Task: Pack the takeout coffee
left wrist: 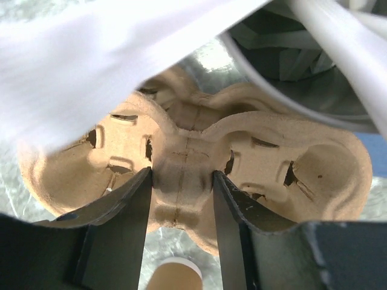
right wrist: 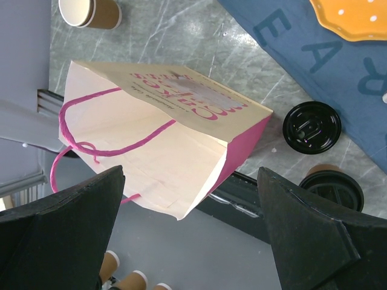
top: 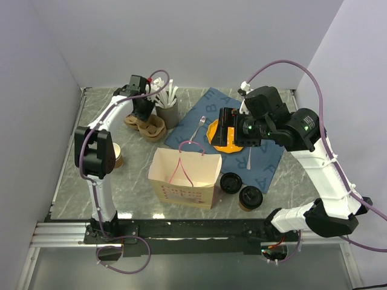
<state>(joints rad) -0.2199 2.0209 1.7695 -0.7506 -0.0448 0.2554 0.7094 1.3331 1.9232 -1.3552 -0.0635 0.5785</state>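
Note:
The takeout coffee point(top: 250, 197), a brown cup with a black sip lid, stands at the front right of the table, and its lid shows in the right wrist view point(right wrist: 332, 190). The cream and pink paper bag point(top: 184, 175) stands open to its left, also in the right wrist view point(right wrist: 163, 139). My right gripper point(top: 227, 130) is open and empty above the orange plate point(top: 225, 136), its jaws wide in its own view point(right wrist: 190, 175). My left gripper point(top: 140, 107) is part open over the middle ridge of a brown pulp cup carrier point(left wrist: 181, 151) at the back left.
A separate flat black lid point(top: 231, 182) lies beside the coffee. A lidless paper cup point(top: 117, 156) stands at the left, partly behind my left arm. A grey holder of white utensils point(top: 167, 112) stands by the carrier point(top: 145, 127). A blue cloth point(top: 266, 169) lies under the plate.

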